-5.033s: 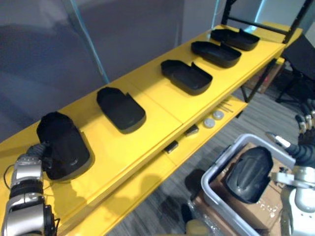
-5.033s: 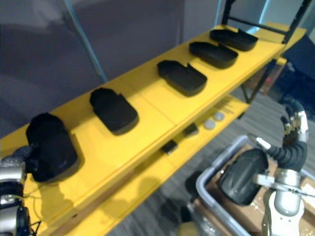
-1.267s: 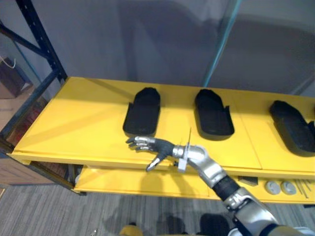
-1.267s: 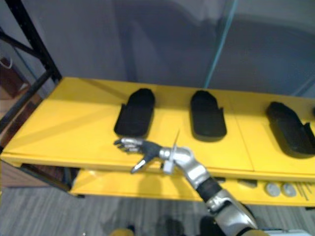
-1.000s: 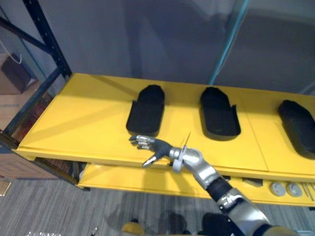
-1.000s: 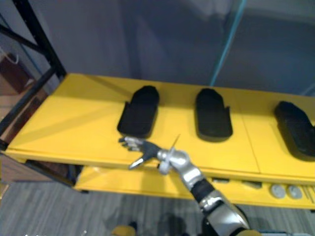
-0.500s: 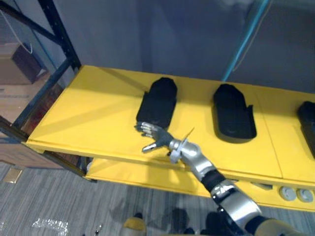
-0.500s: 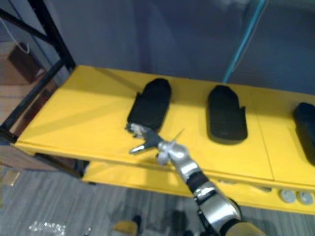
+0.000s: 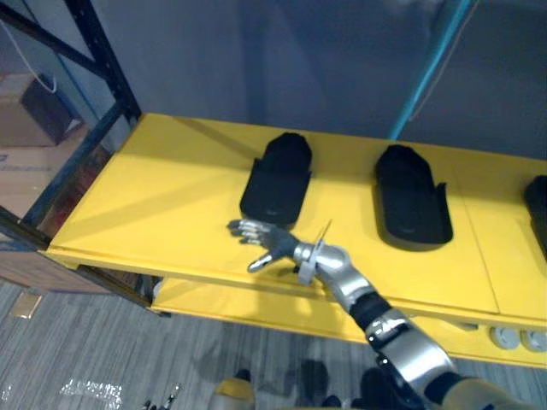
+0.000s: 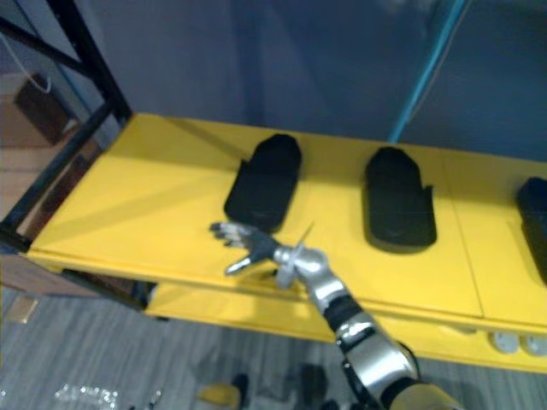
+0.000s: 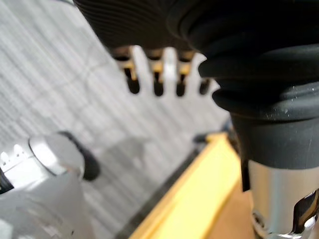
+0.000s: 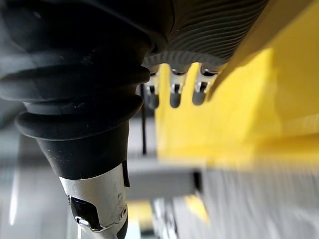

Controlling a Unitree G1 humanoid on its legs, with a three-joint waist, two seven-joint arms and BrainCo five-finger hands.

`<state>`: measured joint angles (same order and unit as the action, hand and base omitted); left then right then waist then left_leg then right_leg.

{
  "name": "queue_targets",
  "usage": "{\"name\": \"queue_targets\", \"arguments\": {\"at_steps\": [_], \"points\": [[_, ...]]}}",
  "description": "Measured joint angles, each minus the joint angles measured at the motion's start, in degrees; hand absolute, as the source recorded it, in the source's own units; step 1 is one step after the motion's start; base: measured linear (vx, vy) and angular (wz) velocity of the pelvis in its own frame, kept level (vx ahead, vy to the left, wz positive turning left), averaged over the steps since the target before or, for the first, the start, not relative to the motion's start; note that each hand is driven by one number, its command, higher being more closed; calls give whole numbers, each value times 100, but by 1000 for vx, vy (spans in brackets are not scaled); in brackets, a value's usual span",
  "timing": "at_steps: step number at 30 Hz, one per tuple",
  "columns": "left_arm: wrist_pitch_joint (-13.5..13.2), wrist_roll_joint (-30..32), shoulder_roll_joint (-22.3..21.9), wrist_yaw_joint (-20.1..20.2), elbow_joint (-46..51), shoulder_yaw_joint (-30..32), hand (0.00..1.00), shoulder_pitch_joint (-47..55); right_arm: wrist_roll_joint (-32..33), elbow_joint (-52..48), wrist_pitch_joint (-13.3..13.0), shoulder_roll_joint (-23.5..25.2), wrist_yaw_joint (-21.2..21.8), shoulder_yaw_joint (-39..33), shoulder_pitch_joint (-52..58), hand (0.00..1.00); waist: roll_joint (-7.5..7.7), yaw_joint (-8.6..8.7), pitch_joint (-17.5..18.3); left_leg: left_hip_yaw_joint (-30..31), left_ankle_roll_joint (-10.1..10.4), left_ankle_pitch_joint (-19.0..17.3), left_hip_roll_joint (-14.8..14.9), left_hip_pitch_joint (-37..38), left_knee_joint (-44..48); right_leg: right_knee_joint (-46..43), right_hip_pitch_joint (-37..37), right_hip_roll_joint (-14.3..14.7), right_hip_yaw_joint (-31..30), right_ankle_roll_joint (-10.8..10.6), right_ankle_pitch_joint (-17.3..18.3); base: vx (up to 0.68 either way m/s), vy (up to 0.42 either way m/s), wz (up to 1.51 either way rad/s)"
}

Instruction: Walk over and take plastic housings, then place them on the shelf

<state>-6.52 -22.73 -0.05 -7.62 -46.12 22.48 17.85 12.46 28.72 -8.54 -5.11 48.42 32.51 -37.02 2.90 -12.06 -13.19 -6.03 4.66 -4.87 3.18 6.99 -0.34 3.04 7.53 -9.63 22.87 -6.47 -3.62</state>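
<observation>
Right hand extending over yellow shelf, fingers spreading wide, holding nothing; plastic housing lying just beside hand. Left hand hanging above floor, fingers straight, empty.

- Left eye: from the head, looking down and forward at the shelf from mid-range, with floor along the bottom.
- Right eye: set just beside the left, same aim and range; shares the shelf, the housings and the right hand with it.
- Left wrist: very close, looking along the left hand down at the floor, past a yellow shelf edge.
- Right wrist: very close, looking along the right hand at the shelf top, the same yellow surface as in both eyes.
</observation>
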Motion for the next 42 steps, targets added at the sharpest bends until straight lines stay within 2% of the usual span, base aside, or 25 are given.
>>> {"name": "queue_targets", "arguments": {"at_steps": [1,2,4,5,6,7,8,10,11,12,13,15,16,18,20,22,24,25,29,32,34,36,38,40,42], "points": [[73,-72,20,51,-104,-2,0,0,-32,-709,317,-53,366,282,4,0,43,78,27,-100,21,-32,37,11,6,1,-53,40,-114,1,0,44,1,-47],[110,-168,29,106,-176,-4,0,-3,7,-1266,626,-95,555,481,3,0,71,147,44,-183,35,-64,69,16,34,3,-80,69,-190,3,0,35,0,-45],[150,-173,70,195,-365,-18,0,-12,183,-2229,1216,-237,652,845,-77,0,125,247,78,-413,85,-115,130,110,92,3,-68,126,-363,13,5,35,3,-40],[154,-171,98,239,-412,-21,0,-29,436,-2500,1376,-296,478,849,-139,0,157,306,106,-441,101,-126,146,131,102,5,-58,144,-400,23,12,27,-3,-26],[153,-163,136,286,-456,-41,0,-60,701,-2679,1417,-370,147,803,-261,0,183,356,122,-489,105,-128,166,155,99,4,-56,165,-419,24,12,18,-2,-25],[154,-163,210,349,-471,-88,0,-94,958,-2817,1417,-457,-419,471,-436,0,234,358,155,-595,115,-135,189,222,98,8,-72,198,-527,32,13,2,-3,-26],[153,-164,232,366,-471,-89,0,-120,1031,-2849,1389,-495,-681,197,-514,0,250,361,165,-637,115,-135,198,251,99,9,-69,209,-576,35,12,-18,-3,-37],[124,-160,330,410,-470,-188,0,-218,1044,-3063,1150,-872,-1991,-1363,-693,0,312,439,245,-802,124,-149,209,299,84,16,-133,278,-731,70,-16,-70,-17,-30],[116,-160,344,410,-470,-226,0,-214,1050,-3099,1092,-938,-2111,-1540,-691,0,349,451,280,-846,124,-149,209,298,79,16,-156,282,-758,77,-24,-62,-4,-42],[110,-151,402,409,-497,-323,0,-193,1138,-3297,912,-1169,-2443,-2190,-630,0,330,525,293,-991,129,-170,210,301,79,34,-235,291,-914,94,-67,-36,29,-45],[108,-145,419,410,-536,-359,0,-204,1156,-3435,819,-1288,-2585,-2501,-555,0,335,568,309,-1058,127,-177,214,302,82,46,-262,291,-981,98,-93,-52,24,-57],[63,-96,401,408,-666,-416,0,-206,1155,-3975,434,-1690,-2954,-3565,-28,0,324,862,460,-1289,121,-215,228,301,71,66,-372,319,-1215,98,-143,-42,7,-51],[59,-96,403,408,-696,-466,0,-209,1154,-4096,352,-1769,-3003,-3787,143,0,284,934,485,-1347,124,-234,232,321,73,67,-383,338,-1269,99,-148,4,0,-49],[3,-95,390,434,-725,-535,0,-213,1153,-4438,72,-1948,-3224,-4605,850,0,73,1173,604,-1556,137,-295,254,410,66,68,-437,379,-1509,96,-161,15,6,-51],[-45,-99,415,441,-760,-530,0,-225,1140,-4470,-60,-1963,-3445,-5102,1292,0,-70,1340,696,-1691,147,-315,288,466,63,77,-470,442,-1645,110,-176,8,-10,-44],[-73,-103,430,447,-810,-525,0,-225,1145,-4467,-121,-1964,-3629,-5554,1781,0,-161,1397,759,-1859,172,-339,349,548,54,102,-467,523,-1781,139,-196,-13,-47,-43],[-69,-106,406,493,-942,-526,0,-215,1155,-4459,-255,-1953,-3809,-5874,2257,0,-210,1472,788,-1988,206,-364,401,612,54,131,-467,603,-1894,171,-219,-42,-58,-34],[-60,-109,393,565,-1049,-527,0,-195,1169,-4431,-343,-1880,-3933,-6112,2707,0,-199,1574,794,-2018,210,-367,433,642,52,133,-462,648,-1944,184,-227,-47,-52,-17],[-45,-109,324,640,-1138,-529,0,-101,1233,-4178,-658,-1281,-4411,-6415,3705,0,-157,1659,808,-2143,237,-385,482,699,74,142,-462,702,-2020,216,-226,-89,-63,-17],[-39,-112,267,642,-1128,-619,0,-65,1282,-3628,-735,-711,-4985,-6306,4353,0,-150,1746,821,-2151,238,-386,465,687,82,140,-464,672,-2000,217,-219,-82,-32,1],[-39,-120,254,601,-1076,-756,0,-54,1365,-3324,-785,-280,-5302,-6152,4754,0,-178,1746,815,-2153,239,-387,459,677,80,141,-473,660,-1994,236,-206,-51,-20,2],[-44,-114,162,532,-914,-806,0,-34,1098,-2936,-882,192,-5735,-5822,5172,0,-235,1745,794,-2145,239,-387,452,616,80,141,-521,646,-1975,234,-207,-27,-23,4],[-59,-83,126,469,-792,-926,0,-32,972,-2595,-938,396,-6027,-5629,5297,0,-321,1740,764,-2135,238,-384,442,580,75,142,-549,632,-1958,200,-230,-1,-19,5],[-107,135,49,373,-639,-1025,0,-24,833,-2326,-1112,571,-6288,-5551,5357,0,-433,1709,754,-2100,239,-383,442,586,58,142,-533,625,-1883,191,-231,20,-15,10],[-145,210,-18,341,-530,-1029,0,-22,690,-2326,-1205,608,-6398,-5458,5365,0,-456,1669,742,-2081,240,-382,442,585,45,142,-525,620,-1847,186,-226,14,-15,10]]}}
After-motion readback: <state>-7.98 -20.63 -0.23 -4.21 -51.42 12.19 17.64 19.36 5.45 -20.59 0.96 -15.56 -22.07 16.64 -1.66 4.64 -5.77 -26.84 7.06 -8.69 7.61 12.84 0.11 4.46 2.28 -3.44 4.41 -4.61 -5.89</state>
